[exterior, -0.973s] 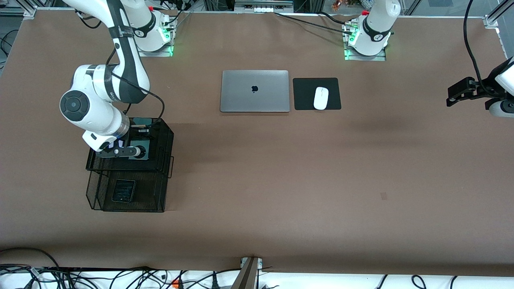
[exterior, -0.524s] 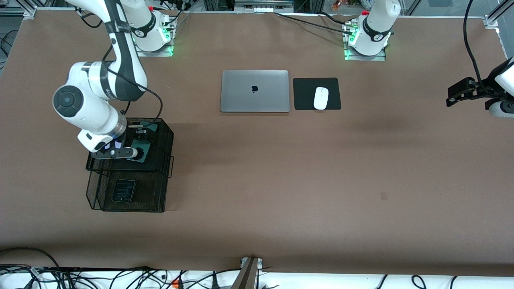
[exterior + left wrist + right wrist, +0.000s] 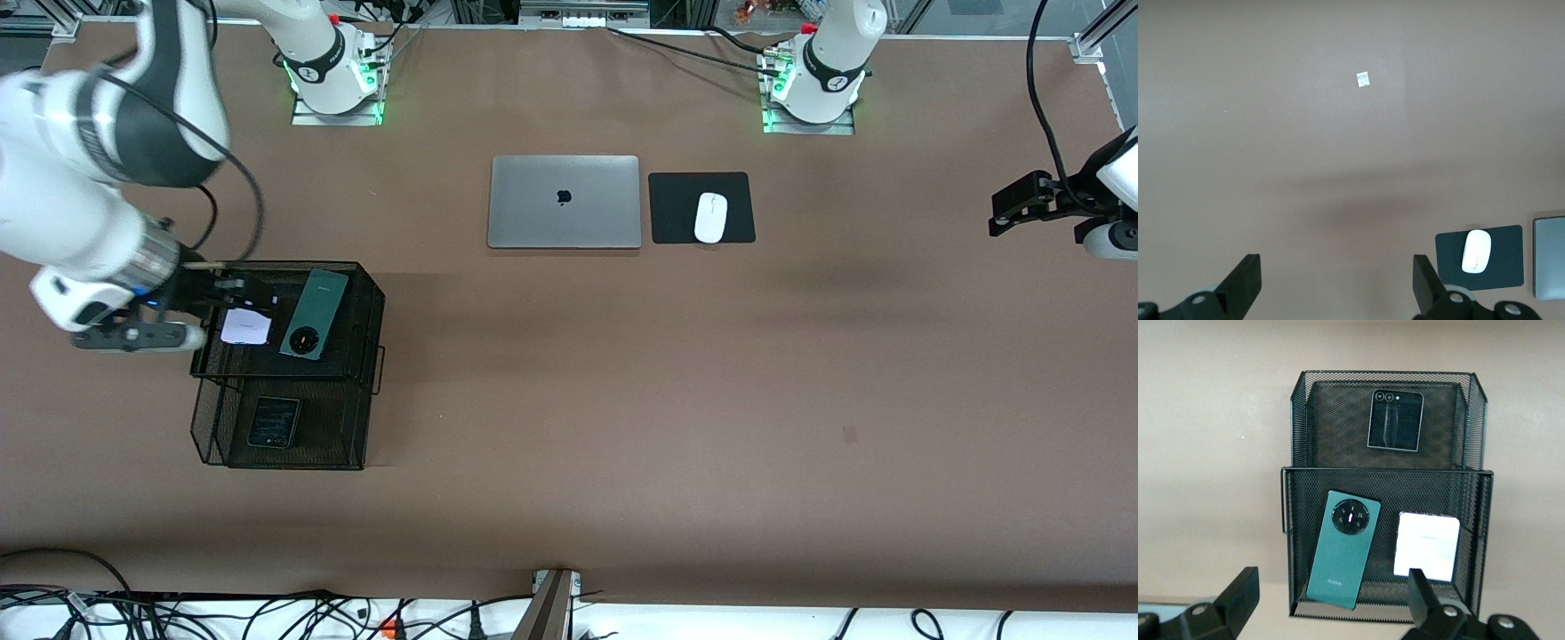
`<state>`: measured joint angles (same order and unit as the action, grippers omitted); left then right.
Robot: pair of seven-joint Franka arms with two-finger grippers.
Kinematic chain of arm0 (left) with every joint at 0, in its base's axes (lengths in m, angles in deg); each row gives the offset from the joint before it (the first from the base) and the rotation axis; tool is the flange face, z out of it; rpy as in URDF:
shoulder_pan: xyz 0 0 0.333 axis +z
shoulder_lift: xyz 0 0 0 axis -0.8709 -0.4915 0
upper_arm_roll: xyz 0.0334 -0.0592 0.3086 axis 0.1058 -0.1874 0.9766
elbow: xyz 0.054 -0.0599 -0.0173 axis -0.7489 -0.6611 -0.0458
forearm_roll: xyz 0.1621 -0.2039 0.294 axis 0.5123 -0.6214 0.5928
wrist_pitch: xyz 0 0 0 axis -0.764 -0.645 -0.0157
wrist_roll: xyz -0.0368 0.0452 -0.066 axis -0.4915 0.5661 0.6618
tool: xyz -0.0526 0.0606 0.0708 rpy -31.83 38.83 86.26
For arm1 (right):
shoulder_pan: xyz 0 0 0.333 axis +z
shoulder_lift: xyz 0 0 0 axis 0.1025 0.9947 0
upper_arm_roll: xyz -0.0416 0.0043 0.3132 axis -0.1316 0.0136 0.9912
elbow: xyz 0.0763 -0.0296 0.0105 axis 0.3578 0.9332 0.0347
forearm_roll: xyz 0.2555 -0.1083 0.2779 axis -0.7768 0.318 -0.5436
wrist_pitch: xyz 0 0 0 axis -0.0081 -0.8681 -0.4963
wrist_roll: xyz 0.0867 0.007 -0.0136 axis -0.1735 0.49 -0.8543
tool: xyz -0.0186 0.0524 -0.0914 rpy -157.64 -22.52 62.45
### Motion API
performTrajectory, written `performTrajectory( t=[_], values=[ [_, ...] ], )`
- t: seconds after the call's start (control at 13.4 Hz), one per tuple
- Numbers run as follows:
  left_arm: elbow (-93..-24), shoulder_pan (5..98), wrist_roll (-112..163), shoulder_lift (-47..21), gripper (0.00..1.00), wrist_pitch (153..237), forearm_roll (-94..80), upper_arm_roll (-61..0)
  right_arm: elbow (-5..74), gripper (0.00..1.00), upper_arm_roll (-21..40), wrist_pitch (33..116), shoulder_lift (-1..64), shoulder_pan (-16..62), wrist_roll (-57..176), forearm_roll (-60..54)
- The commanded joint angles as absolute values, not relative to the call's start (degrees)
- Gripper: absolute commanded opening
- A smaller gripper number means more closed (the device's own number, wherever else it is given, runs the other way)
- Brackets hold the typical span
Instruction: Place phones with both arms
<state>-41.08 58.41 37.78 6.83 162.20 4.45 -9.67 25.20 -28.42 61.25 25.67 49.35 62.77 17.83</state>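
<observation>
A black mesh two-tier rack [image 3: 373,307] stands toward the right arm's end of the table. On its upper tier the dark green phone [image 3: 314,314] and the pale lilac phone [image 3: 245,326] lie side by side. The black phone [image 3: 274,421] lies on the lower tier, nearer the front camera. My right gripper [image 3: 238,294] is open and empty, over the upper tier's outer edge. The right wrist view shows it [image 3: 1331,593] above the green phone [image 3: 1343,550], lilac phone [image 3: 1427,547] and black phone [image 3: 1395,420]. My left gripper [image 3: 1013,209] waits, open and empty [image 3: 1336,270], over bare table.
A shut silver laptop [image 3: 564,202] lies mid-table near the bases, with a white mouse [image 3: 710,217] on a black pad [image 3: 676,209] beside it. The left wrist view shows the mouse [image 3: 1476,251] and a small pale mark [image 3: 1363,79] on the brown table.
My right arm has risen and drawn back from the upper tier toward its own end of the table, uncovering the green and lilac phones. The green phone stays on the tier. The left arm is still.
</observation>
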Motion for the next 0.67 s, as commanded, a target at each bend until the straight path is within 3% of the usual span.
performTrajectory(
  t=[0.0,0.45,0.6],
  values=[
    [-40.82,58.19,37.74,7.33,1.00,162.18,3.28,-9.64,18.51,0.99,-28.11,57.29,30.09,46.50,63.35,14.90],
    [-40.82,58.19,37.74,7.33,1.00,162.18,3.28,-9.64,17.53,1.00,-26.10,57.21,30.11,45.45,66.16,14.37],
    [-40.82,58.19,37.74,7.42,1.00,162.18,3.28,-9.64,16.39,1.00,-13.51,57.55,29.92,36.35,66.95,20.82]
  ],
)
